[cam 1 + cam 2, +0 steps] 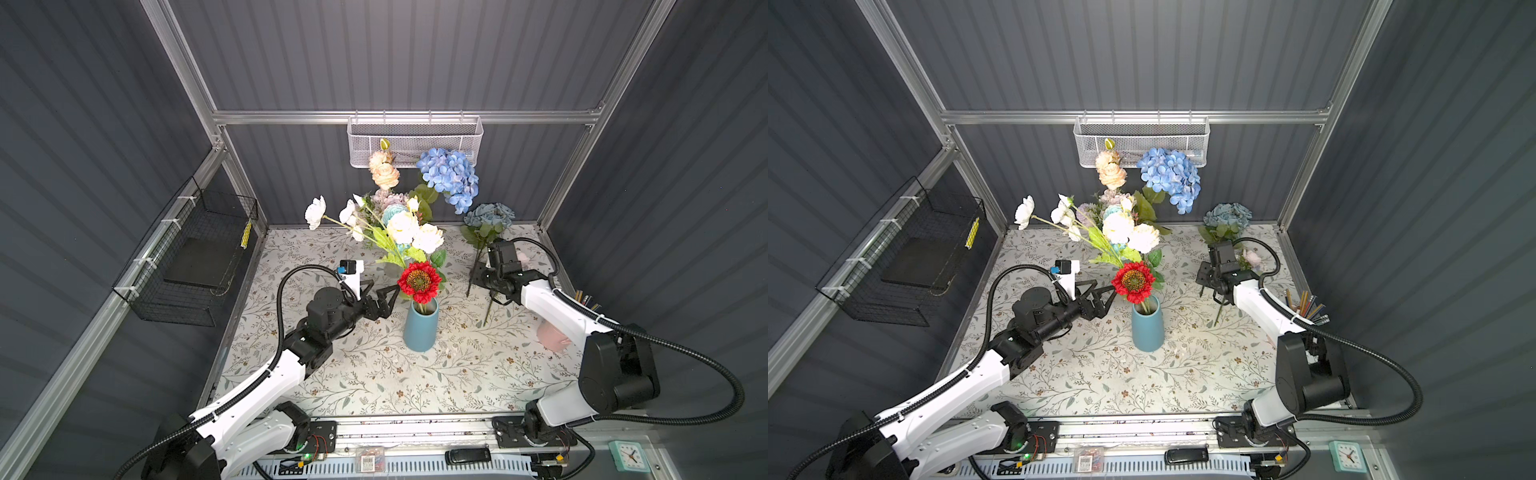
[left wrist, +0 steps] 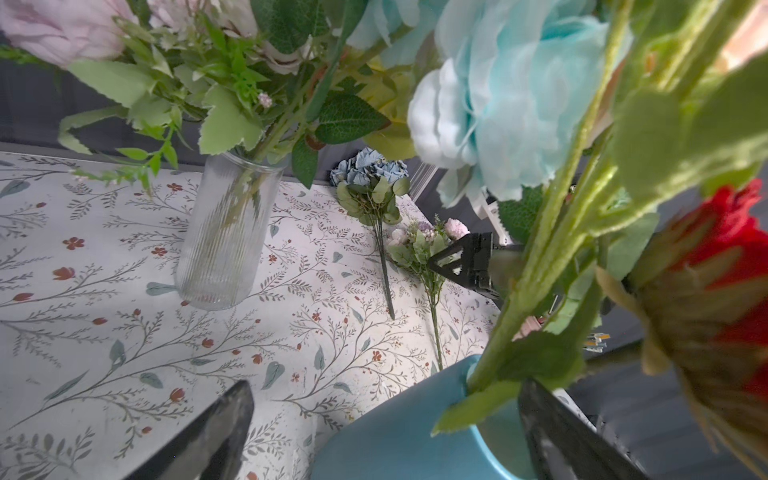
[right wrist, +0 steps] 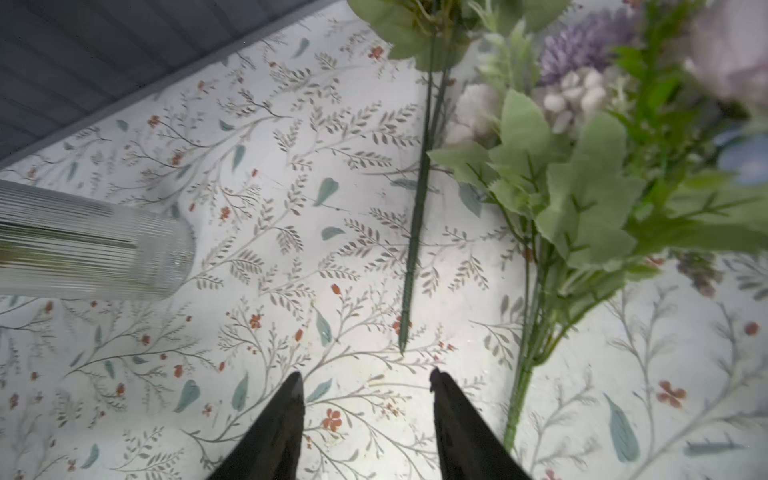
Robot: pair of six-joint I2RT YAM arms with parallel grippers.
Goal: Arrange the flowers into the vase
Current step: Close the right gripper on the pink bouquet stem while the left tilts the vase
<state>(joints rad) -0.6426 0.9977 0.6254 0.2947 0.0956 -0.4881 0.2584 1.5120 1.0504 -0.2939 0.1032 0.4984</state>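
Picking up the next bunch is your step: the blue-grey bunch (image 1: 488,216) and the lilac bunch (image 2: 419,245) lie side by side on the counter (image 1: 374,374), well right of the blue vase (image 1: 420,332). Your right gripper (image 3: 365,376) hangs over them, half open and empty, the dark stem (image 3: 415,232) ending just ahead. Lower and straddle one stem only. Your left gripper (image 1: 382,291), wide and empty, crowds the red daisy (image 1: 419,280); the wall (image 1: 299,178) stands close behind the bunches, open counter in front.
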